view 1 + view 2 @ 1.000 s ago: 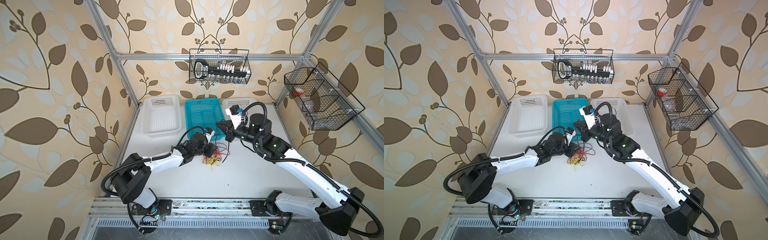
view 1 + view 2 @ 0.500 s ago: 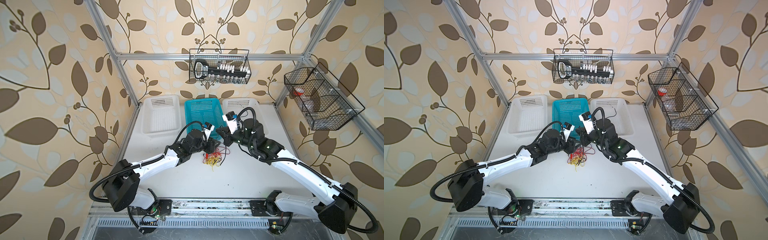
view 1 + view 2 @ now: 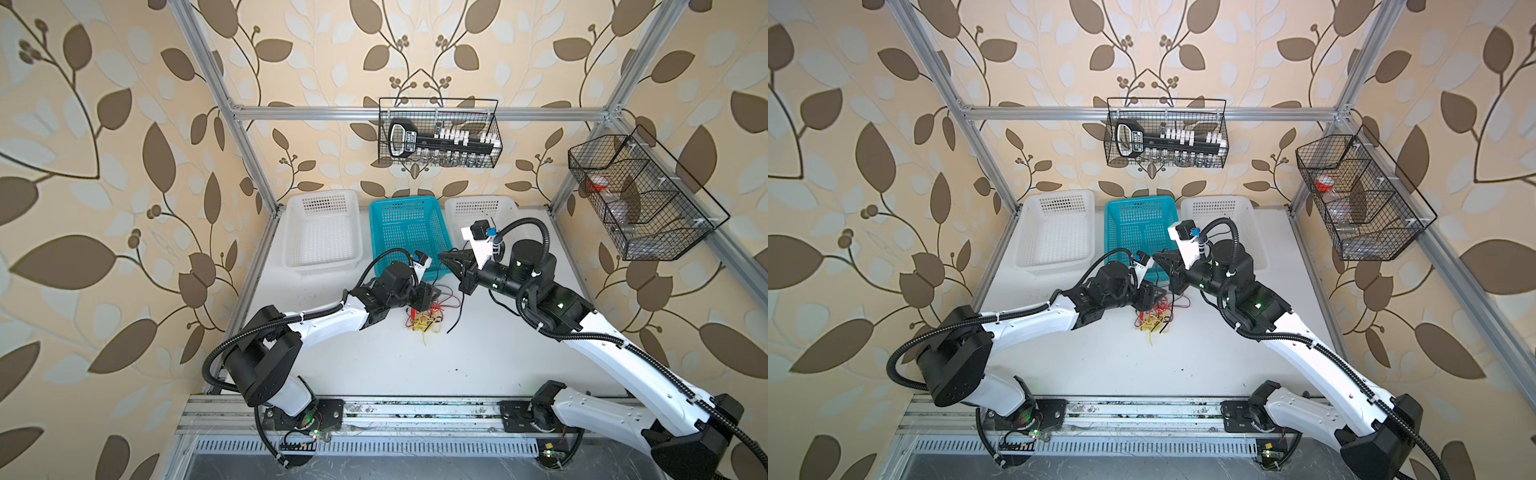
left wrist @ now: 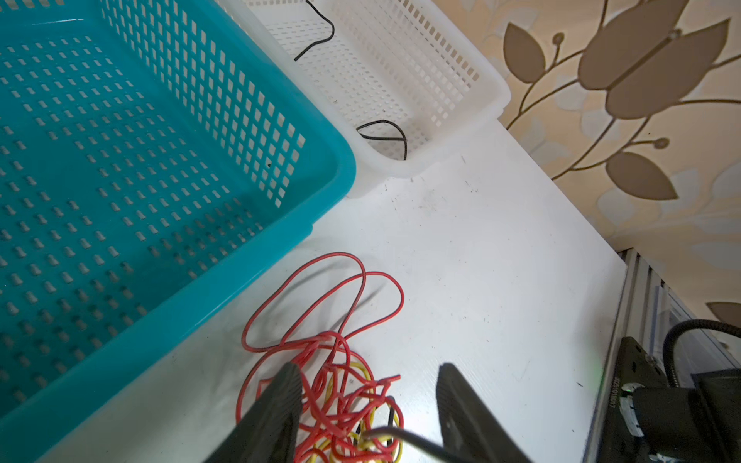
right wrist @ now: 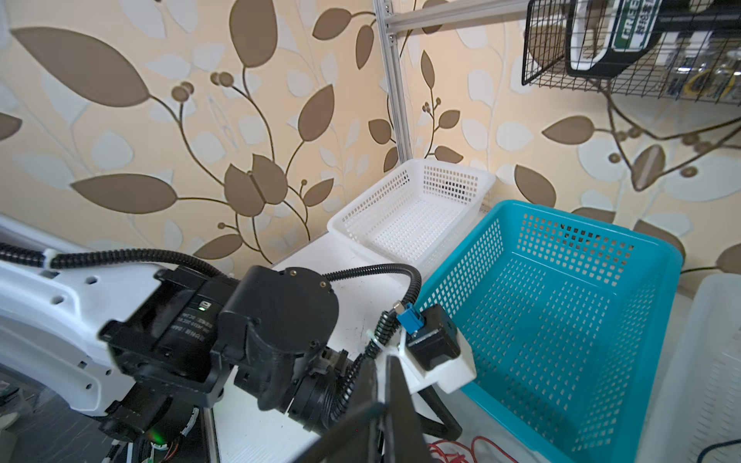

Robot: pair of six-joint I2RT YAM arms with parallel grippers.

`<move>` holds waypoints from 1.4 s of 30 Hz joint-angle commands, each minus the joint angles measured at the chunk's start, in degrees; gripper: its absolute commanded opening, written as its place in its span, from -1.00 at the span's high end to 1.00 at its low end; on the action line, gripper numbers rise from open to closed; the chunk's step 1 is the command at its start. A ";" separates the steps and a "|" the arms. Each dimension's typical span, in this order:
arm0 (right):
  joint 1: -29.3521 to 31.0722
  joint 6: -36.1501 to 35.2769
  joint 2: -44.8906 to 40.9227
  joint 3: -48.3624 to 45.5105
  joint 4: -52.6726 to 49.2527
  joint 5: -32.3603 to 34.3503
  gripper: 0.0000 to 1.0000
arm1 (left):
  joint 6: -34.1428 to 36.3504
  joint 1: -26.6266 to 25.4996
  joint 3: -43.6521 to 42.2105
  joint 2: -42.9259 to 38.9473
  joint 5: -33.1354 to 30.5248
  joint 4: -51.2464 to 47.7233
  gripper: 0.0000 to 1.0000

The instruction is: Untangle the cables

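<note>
A tangle of red and yellow cables lies on the white table in front of the teal basket. My left gripper hovers low over the tangle, open, its fingers on either side of the red loops. My right gripper is raised above the tangle's far side, shut. A thin black cable hangs from it towards the table and crosses close to the left wrist camera. Another black cable lies in the right white basket.
Three baskets stand along the back: white, teal and white. Black wire racks hang on the back wall and right wall. The arms' bases sit on a rail at the front.
My left gripper's jaws have opened over the tangle and it has shifted slightly nearer. The right gripper dipped towards the tangle and came back up, shut throughout.
</note>
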 commanded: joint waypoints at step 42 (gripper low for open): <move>1.81 2.04 11.91 -22.49 23.10 5.09 0.92 | -5.76 -0.46 4.58 -8.30 4.22 -1.12 1.00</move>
